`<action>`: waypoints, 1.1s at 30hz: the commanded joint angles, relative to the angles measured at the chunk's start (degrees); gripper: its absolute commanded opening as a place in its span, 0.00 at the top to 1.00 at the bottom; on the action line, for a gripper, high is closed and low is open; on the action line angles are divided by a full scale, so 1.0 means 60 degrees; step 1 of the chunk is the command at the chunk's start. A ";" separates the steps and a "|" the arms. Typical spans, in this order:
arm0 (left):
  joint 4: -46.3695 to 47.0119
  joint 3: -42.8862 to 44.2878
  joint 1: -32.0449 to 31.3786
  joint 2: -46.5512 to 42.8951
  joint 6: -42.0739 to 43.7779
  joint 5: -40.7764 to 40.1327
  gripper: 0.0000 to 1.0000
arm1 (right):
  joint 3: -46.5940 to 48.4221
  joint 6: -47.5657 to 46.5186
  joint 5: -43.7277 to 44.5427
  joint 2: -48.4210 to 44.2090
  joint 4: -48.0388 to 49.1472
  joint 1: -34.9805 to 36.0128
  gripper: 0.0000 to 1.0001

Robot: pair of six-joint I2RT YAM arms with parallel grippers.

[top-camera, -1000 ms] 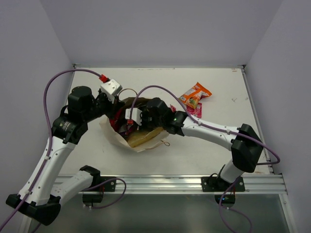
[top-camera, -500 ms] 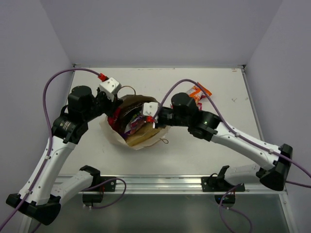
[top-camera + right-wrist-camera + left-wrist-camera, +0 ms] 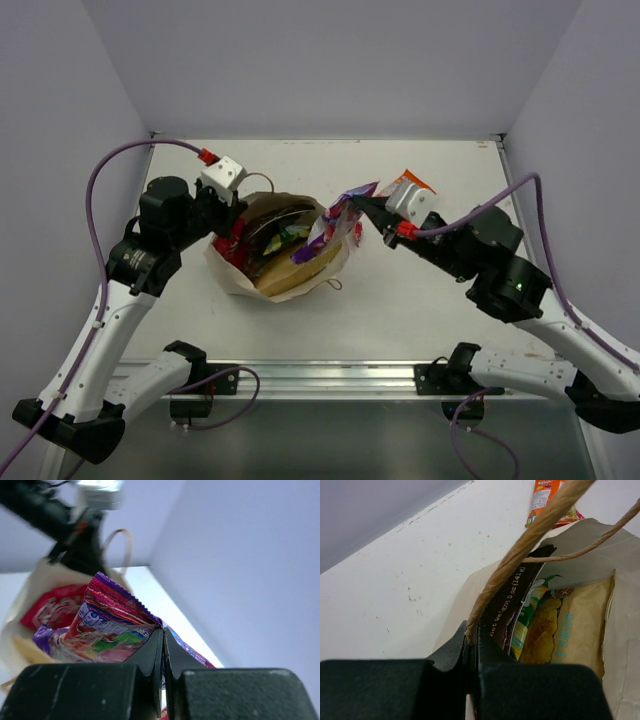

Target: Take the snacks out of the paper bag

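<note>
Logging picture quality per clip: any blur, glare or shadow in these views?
Top external: even light, sharp, shadow inside the paper bag. Left wrist: black fingers and cord handle soft, dark packet's print sharp. Right wrist: fingers sharp, other arm and bag blurred, purple packet glints.

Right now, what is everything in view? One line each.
paper bag: one, beige, mid-table, open.
purple packet: one, purple-pink, held above the bag's mouth.
Inside the bag, one each: dark brown packet, green packet, tan-yellow packet, red packet.
orange packet: one, on the table beyond the bag.
table: one, white.
left end effector: black, shut on the cord handle.
right end effector: black, shut on the purple packet.
</note>
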 commanded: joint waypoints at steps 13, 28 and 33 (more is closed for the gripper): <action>0.0847 -0.0313 -0.0054 -0.0314 -0.0322 -0.1160 1.00 | -0.3498 0.4526 0.5021 -0.2148 0.0881 -0.3167 1.00; 0.0833 -0.0152 -0.0054 -0.0563 -0.0073 -0.0208 1.00 | -0.4545 0.7487 0.2719 0.0486 -0.0130 -0.5612 0.94; 0.0686 -0.0122 -0.0054 -0.0548 0.0015 0.0114 1.00 | -0.3387 0.7401 0.3481 0.1469 -0.1156 -0.5921 0.57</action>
